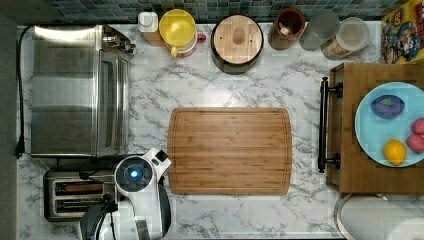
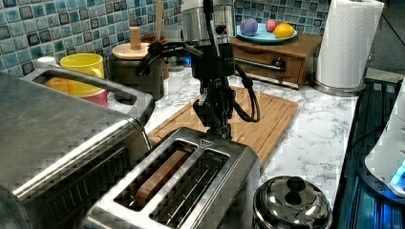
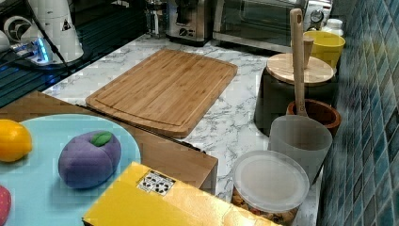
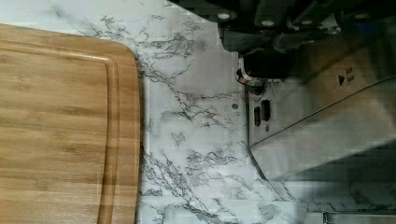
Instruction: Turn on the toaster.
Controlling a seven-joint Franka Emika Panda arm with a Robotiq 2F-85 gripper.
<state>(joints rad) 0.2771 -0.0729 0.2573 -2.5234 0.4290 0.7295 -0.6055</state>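
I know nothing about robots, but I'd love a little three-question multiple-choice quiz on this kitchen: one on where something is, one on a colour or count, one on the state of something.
1. Where is the hand?
A. Over the plate
B. At the toaster's end nearest the cutting board
C. Inside the toaster oven

2. What colour is the plate?
A. Light blue
B. Red
C. Black

3. What is in the toaster's slots?
A. Both are empty
B. Both hold a spoon
C. One holds a brown slice, the other shows bare wires

Answers:
1 B, the left view shows the hand at that end of the toaster.
2 A, the top view shows a light blue plate with fruit.
3 C, the left view shows a brown slice in one slot and bare wires in the other.
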